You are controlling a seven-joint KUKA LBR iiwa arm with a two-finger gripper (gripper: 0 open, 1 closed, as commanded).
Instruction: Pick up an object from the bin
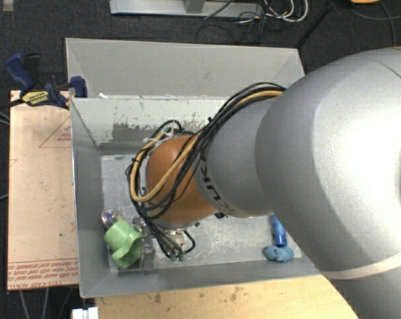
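One green lumpy thing (121, 242) in the lower left corner of the bin (87, 178), just left of the gripper (149, 239); open or closed, cannot tell.

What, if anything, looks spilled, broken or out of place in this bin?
Nothing stands out. A green plastic piece lies in the lower left corner of the bin, right beside the claw. A blue piece lies apart from them near the front wall. No spill or damage shows.
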